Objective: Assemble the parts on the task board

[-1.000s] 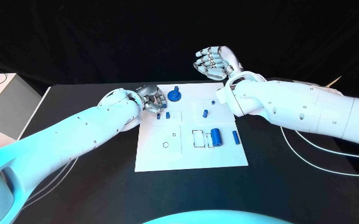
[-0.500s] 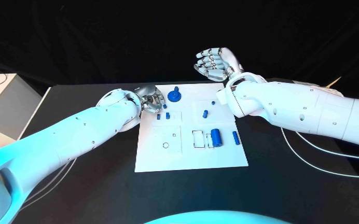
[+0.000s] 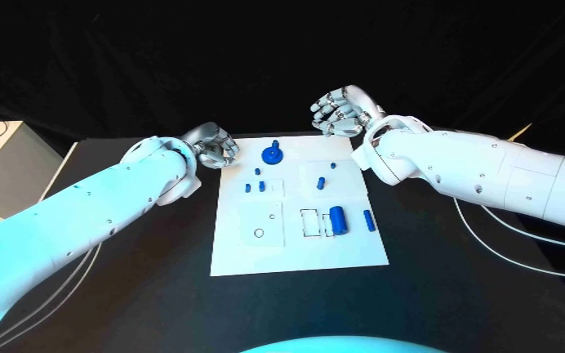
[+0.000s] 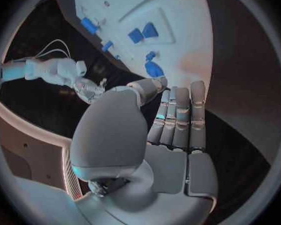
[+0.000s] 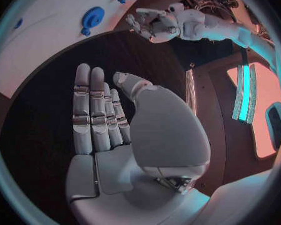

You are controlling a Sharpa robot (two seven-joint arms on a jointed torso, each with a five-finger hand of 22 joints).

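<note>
Left hand (image 3: 212, 145) has pulled back off the task board (image 3: 300, 247) since the earlier frames; it was over the far-left corner by the small blue pegs, now it sits just beside the board's far-left edge over the tabletop (image 3: 141, 288). Right hand (image 3: 344, 111) barely moved, raised beyond the far edge. Part of the shift is the head camera moving. Fingers: from the head view the left looks curled, but its wrist view shows straight fingers (image 4: 178, 120) with nothing in them; right wrist view shows flat, extended fingers (image 5: 93, 110), also holding nothing. So I read both as empty. Parts are all on the board: round blue knob piece (image 3: 272, 154) near the far edge, small pegs (image 3: 258, 184) left of centre, two small parts right of centre, blue cylinder (image 3: 339, 219) and blue bar (image 3: 370, 221) on the near right. Risks as I see them: pegs are tiny and close together, so a broad approach could knock a neighbour over or off; the board looks unfixed, a side push may slide it; both hands going for the far edge could clash near the knob.
</note>
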